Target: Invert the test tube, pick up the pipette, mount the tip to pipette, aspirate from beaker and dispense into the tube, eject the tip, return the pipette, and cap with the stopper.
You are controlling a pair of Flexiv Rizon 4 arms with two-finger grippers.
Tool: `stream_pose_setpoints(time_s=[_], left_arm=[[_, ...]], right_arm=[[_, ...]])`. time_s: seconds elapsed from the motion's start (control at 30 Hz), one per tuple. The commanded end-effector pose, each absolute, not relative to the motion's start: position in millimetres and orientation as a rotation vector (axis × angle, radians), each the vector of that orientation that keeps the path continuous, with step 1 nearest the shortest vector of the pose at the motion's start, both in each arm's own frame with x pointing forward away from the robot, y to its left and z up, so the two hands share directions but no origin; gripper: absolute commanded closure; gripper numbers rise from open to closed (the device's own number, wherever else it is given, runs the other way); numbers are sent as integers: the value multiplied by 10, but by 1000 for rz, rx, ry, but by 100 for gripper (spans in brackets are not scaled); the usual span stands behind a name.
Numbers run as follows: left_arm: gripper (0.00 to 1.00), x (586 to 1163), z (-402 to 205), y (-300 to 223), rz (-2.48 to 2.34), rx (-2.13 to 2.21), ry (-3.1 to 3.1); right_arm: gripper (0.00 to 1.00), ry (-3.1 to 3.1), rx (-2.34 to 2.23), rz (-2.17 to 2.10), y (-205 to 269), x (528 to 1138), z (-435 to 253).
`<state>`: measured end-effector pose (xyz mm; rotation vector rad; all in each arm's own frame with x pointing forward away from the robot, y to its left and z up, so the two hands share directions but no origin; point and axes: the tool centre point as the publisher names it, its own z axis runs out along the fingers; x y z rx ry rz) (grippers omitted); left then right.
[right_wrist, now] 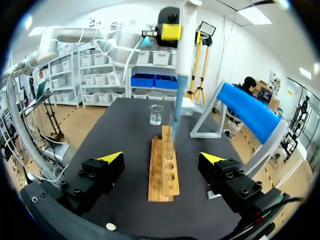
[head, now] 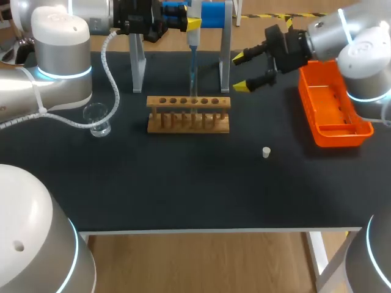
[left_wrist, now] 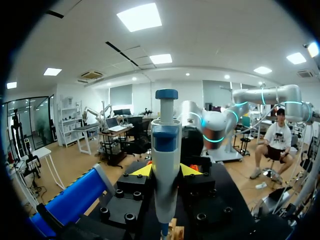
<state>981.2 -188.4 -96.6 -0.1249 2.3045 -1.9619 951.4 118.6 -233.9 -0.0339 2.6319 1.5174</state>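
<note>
Stopper [head: 266, 152]: loose on desk [head: 183, 183], nearest. Wooden rack [head: 188, 114]: mid-desk. Beaker [head: 98, 119]: well apart to the rack's left. Orange tray [head: 333, 104]: at the right. Pipette [head: 193, 39]: upright above rack, tip pointing down toward a middle hole, clamped in left jaws. Right jaws: wide, holding nothing, beside tray.

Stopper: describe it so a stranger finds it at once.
Find the orange tray at the right of the table. Just left of its near end, the stopper sits alone on the black top. It is the only small white plug; the rack and beaker stand farther left.
</note>
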Motion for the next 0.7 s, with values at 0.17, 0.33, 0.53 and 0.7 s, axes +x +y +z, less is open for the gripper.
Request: stream_pose_setpoints(time_s=[0.17,0.33,0.53,0.7], left_arm=[[100,9817,-962,-1881,-1961,-123,2306],[100,9817,-962,-1881,-1961,-123,2306],[100,9817,-962,-1881,-1961,-123,2306],[100,9817,-962,-1881,-1961,-123,2306]], right_arm=[[0,2594,-33,1467,1013,9314,-1683],[0,2567,14,1479,982,9264,-1500],[0,2567,14,1479,982,9264,-1500],[0,2567,14,1479,982,9264,-1500]])
